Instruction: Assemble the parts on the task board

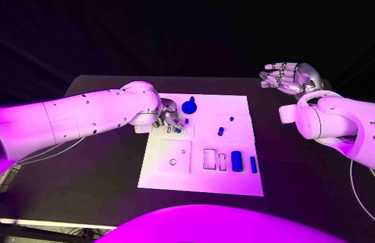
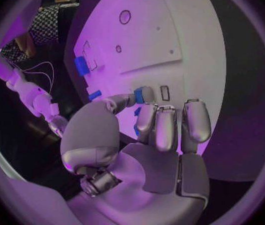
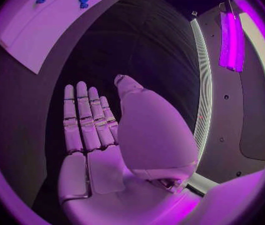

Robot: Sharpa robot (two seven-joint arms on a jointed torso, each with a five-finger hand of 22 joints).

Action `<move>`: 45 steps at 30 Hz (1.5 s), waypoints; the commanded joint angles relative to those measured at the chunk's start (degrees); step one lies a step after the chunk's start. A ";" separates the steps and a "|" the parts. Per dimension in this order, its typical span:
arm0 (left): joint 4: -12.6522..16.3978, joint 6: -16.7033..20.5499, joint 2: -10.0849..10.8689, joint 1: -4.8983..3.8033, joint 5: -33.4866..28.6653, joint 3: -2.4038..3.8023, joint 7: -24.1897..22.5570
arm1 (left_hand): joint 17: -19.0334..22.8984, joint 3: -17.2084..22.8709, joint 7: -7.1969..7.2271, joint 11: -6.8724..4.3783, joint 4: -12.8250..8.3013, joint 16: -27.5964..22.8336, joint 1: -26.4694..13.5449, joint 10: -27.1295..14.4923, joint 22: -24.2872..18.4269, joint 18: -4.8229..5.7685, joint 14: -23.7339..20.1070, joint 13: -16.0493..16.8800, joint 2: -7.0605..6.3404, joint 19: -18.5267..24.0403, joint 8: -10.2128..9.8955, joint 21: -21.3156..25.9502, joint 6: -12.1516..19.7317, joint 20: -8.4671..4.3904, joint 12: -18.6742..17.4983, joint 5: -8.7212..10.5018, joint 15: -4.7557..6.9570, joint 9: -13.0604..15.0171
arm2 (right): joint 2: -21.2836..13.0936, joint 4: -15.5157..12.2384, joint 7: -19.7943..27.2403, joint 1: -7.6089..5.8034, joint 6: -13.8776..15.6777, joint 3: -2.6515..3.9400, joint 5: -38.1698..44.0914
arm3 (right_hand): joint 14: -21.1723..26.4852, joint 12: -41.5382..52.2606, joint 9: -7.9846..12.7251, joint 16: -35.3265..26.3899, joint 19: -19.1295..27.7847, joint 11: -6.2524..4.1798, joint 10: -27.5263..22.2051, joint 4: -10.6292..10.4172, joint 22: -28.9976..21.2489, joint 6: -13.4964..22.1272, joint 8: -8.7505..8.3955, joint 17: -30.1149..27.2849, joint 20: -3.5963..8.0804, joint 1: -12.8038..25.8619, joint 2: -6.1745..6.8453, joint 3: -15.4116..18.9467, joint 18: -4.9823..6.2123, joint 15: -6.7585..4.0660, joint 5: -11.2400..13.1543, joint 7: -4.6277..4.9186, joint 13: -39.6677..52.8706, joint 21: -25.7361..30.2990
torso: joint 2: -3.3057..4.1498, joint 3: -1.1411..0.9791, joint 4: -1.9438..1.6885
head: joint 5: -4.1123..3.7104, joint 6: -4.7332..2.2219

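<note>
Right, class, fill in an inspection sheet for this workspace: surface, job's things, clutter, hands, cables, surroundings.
Surface: black table, bare around the board.
Job's things: white task board mid-table; blue parts on it, among them a round knobbed part and a blue cylinder.
Clutter: nothing seen.
Hands: left hand over the board, fingers pinching a small blue part; right hand raised off to the side, holding nothing.
Cables: pale cable under the left arm.
Surroundings: dark.

No text, label, number or sign can be read anywhere.
</note>
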State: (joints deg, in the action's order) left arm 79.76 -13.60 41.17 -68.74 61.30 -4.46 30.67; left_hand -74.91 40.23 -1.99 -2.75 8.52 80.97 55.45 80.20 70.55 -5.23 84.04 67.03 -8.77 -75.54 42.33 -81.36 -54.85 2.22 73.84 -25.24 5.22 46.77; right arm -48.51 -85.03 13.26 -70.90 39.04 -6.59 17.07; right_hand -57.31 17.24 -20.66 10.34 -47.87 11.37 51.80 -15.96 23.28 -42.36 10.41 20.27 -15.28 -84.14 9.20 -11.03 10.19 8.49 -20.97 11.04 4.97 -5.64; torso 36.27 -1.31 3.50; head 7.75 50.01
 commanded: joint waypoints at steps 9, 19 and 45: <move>0.16 -0.58 -0.05 0.26 0.33 -0.17 -0.08 | -0.54 -2.16 1.27 -0.24 -3.09 -0.27 -1.76 0.25 -0.26 0.90 2.30 0.22 -0.14 -0.20 -0.84 0.67 -0.88 0.81 0.05 0.39 0.52 0.05 | -0.04 -0.03 0.39 0.04 -0.74 0.02 0.57 | -0.01 -0.05 0.06 -0.32 0.39 0.39 0.10 0.10 -0.10 0.31 0.26 -0.08 -0.15 0.34 0.30 -0.33 0.25 0.40 -0.45 4.58 -0.09 0.30 | 0.05 -0.02 0.05 | 0.05 -0.01; 0.09 0.03 0.16 0.27 0.63 -0.12 -0.18 | -0.65 -12.23 1.29 -0.25 3.79 -0.32 -0.59 0.16 -0.26 0.90 2.31 0.40 -1.09 -0.39 -1.65 1.00 -1.46 0.82 0.01 5.16 0.53 -0.12 | -0.07 -0.04 0.39 0.04 -0.76 0.02 0.57 | 0.01 -0.04 0.09 -0.40 0.40 0.40 0.09 0.08 -0.20 0.33 0.28 -0.14 -0.17 0.40 0.33 -0.37 0.25 0.42 -0.52 4.59 -0.16 0.36 | 0.02 0.00 0.04 | 0.00 -0.01; 2.68 1.24 2.33 -0.10 1.34 2.50 -0.44 | -0.68 -16.23 1.02 -0.01 8.20 -0.37 0.59 -0.47 -0.91 0.74 2.31 -0.57 -1.99 0.04 -2.06 1.50 -1.20 0.78 -0.82 9.21 0.40 -0.10 | -0.09 0.21 0.44 0.24 -0.89 0.02 0.57 | 0.07 0.01 0.18 -0.64 0.71 0.44 0.08 0.02 -0.60 0.38 0.34 -0.33 -0.26 0.59 0.38 -0.48 0.20 0.50 -0.60 4.62 -0.40 0.70 | 0.00 0.05 0.06 | -0.07 -0.01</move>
State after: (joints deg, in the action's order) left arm 82.17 -12.66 43.49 -68.72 62.55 -2.04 30.62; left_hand -74.91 24.11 -0.62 -2.74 16.60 80.97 55.90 80.19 69.66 -5.23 83.84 66.55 -10.40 -75.64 40.54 -80.04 -56.02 2.97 73.33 -16.38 5.41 46.70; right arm -48.62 -84.87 13.24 -70.71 38.92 -6.59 17.11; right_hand -57.32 17.24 -20.56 9.90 -47.67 11.37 51.80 -15.81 22.73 -42.37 10.41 20.03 -15.48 -83.92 9.43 -11.18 10.19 8.49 -21.21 11.05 4.66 -5.20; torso 36.27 -1.30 3.52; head 7.66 50.01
